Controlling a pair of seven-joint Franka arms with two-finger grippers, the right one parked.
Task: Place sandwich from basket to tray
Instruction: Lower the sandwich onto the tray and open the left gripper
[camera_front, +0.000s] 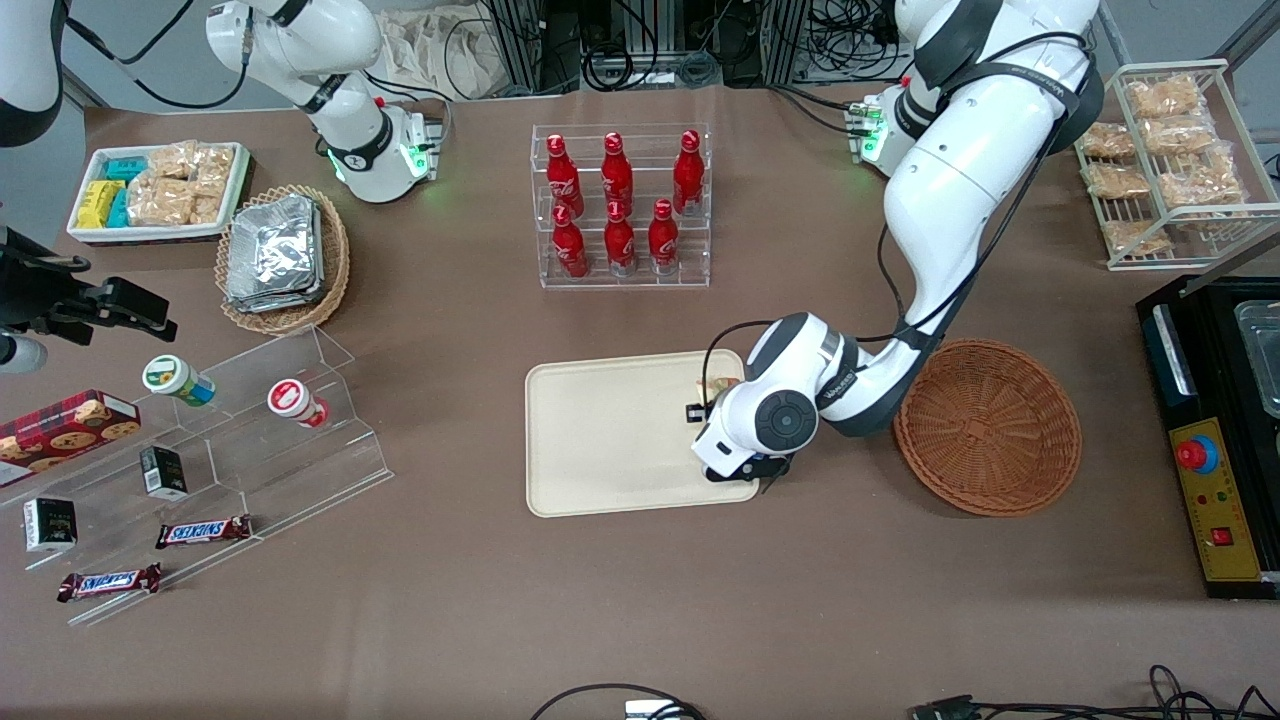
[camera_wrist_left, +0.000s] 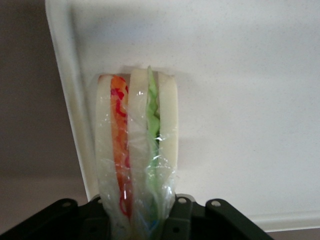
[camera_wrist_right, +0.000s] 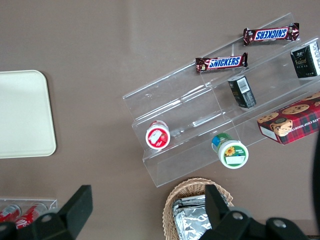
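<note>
Worktop: brown worktop (camera_front: 640, 600) carries every item, with the task's things near its middle.
End effector: end effector (camera_wrist_left: 142, 220) sits low over the tray's edge nearest the basket; its 2 fingers are pressed against the bread faces, pinching the sandwich at one end.
Sandwich: sandwich (camera_wrist_left: 136, 150), wrapped in clear film, stands on edge with orange-red and green layers showing; its free end appears to rest on the tray, just beside the rim.
Why held so: gripping across the bread faces keeps the layers together, and the low pose suits a gentle set-down.
Tray: cream tray (camera_front: 600, 440) lies flat, otherwise bare.
Basket: round woven basket (camera_front: 988, 428) lies beside the tray toward the working arm's end, with nothing in it.
Progress: transfer looks nearly done; release seems to remain.
</note>
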